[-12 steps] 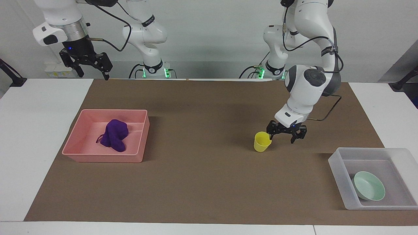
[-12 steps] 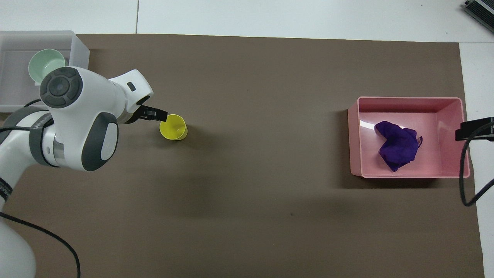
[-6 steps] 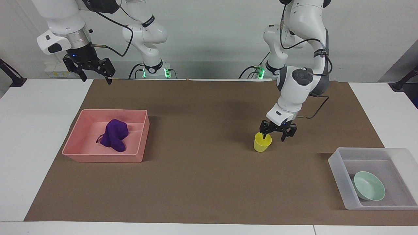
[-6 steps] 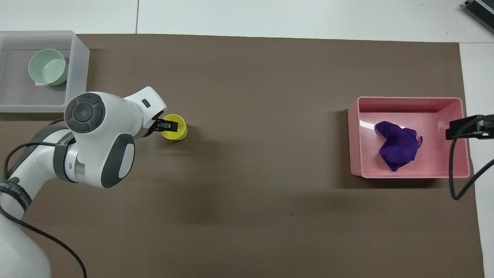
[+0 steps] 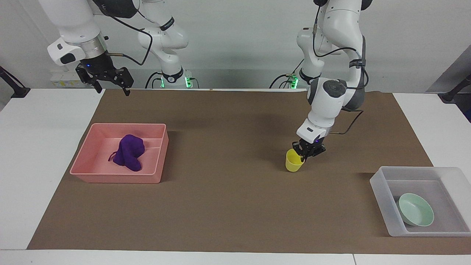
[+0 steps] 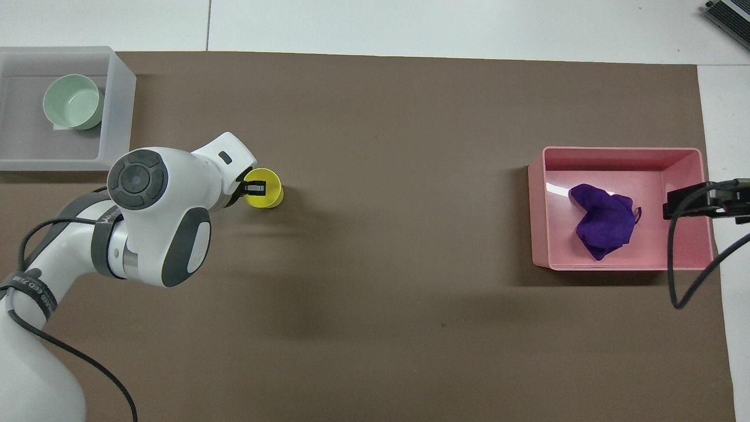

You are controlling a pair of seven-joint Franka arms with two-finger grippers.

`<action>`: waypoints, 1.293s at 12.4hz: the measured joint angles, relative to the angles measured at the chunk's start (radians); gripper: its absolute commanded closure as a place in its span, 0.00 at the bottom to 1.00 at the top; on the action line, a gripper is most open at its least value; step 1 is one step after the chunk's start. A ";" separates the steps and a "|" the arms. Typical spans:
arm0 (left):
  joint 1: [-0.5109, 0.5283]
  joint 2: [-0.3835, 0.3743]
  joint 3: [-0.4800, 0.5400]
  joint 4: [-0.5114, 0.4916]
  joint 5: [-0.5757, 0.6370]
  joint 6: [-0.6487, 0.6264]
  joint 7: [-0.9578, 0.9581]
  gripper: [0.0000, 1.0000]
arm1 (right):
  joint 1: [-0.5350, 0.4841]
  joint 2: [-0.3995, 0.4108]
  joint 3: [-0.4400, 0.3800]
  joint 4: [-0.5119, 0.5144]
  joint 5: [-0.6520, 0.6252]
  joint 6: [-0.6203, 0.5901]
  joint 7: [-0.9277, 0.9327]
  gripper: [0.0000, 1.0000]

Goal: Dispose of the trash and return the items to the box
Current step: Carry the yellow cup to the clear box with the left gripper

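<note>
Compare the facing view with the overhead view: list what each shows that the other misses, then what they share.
Facing view only: both arm bases, and the whole right gripper up in the air, open, above the mat's edge by the pink tray.

Overhead view only: the white label under the green bowl.

Both: the left gripper shut on the yellow cup rim, the purple rag in the pink tray, the bowl in the translucent box.
</note>
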 measured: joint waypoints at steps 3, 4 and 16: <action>0.071 -0.007 0.004 0.077 0.000 -0.063 0.070 1.00 | 0.008 -0.010 0.002 -0.018 0.000 0.001 0.003 0.00; 0.098 -0.009 0.005 0.127 0.000 -0.115 0.101 1.00 | 0.008 -0.012 0.002 -0.020 0.000 0.001 0.003 0.00; 0.437 0.144 0.007 0.546 -0.062 -0.273 0.302 1.00 | 0.008 -0.012 0.002 -0.022 0.000 0.001 0.003 0.00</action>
